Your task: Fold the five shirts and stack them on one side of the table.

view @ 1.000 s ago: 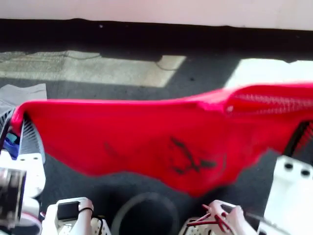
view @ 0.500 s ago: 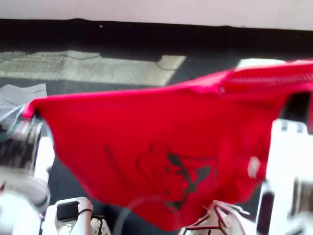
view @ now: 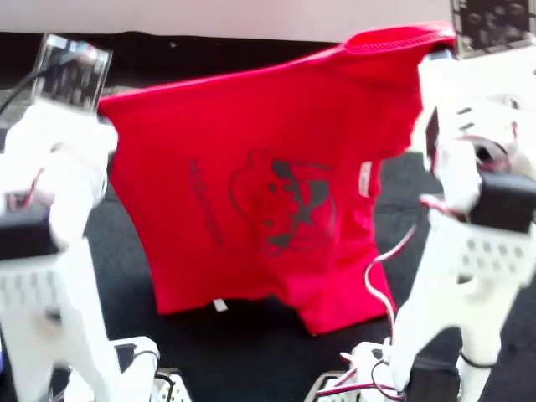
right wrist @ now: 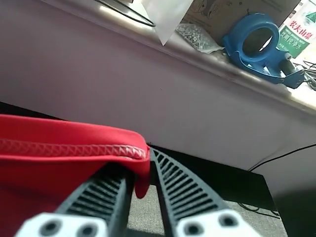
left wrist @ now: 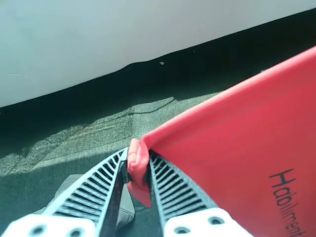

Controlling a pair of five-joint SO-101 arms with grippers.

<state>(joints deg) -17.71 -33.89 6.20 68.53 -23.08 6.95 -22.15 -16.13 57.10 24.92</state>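
Note:
A red shirt (view: 268,193) with a dark print hangs in the air between my two arms, and its lower edge droops toward the dark table (view: 251,352). My left gripper (view: 100,105) is raised at the left and is shut on a bunched corner of the shirt (left wrist: 237,163); the fingers (left wrist: 173,192) pinch the fold (left wrist: 138,165). My right gripper (view: 435,46) is higher, at the right, and is shut on the stitched edge of the shirt (right wrist: 59,163), with its fingers (right wrist: 182,187) on either side of the fabric.
A pale grey cloth (left wrist: 69,187) lies on the table below the left gripper. A white wall (left wrist: 98,39) runs along the table's far edge. Red and white cables (view: 377,276) hang by the right arm. A ledge with a blue object (right wrist: 256,44) is behind the right gripper.
Both arms have come down and drawn closer together. The shirt went from stretched high and wide to hanging upright, with its print facing the high view.

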